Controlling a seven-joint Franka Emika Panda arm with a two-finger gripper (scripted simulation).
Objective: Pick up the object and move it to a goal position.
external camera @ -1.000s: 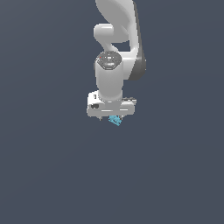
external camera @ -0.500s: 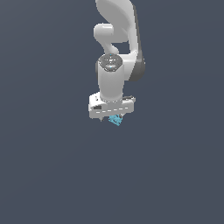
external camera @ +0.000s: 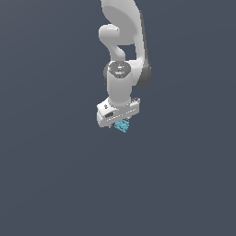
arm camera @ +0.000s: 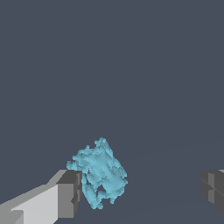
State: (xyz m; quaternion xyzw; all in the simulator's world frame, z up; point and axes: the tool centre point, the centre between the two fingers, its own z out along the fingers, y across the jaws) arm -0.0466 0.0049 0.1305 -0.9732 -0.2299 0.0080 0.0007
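The object (external camera: pixel 122 125) is a tiny bright cyan, jagged lump just under the white hand in the exterior view. In the wrist view the object (arm camera: pixel 99 174) lies between the fingers, right against one dark finger pad (arm camera: pixel 70 192) and far from the other pad (arm camera: pixel 213 188). My gripper (external camera: pixel 119 122) points downward over it, and its fingers stand wide apart around it (arm camera: pixel 140 192). It is open and holds nothing.
A plain dark grey-blue surface (external camera: pixel 55 184) fills both views. The white arm (external camera: pixel 122 27) rises above the hand toward the top of the exterior view. No other objects or goal marker show.
The arm and hand have moved slightly down and toward the exterior view's right, closer over the object. The object has stayed in place.
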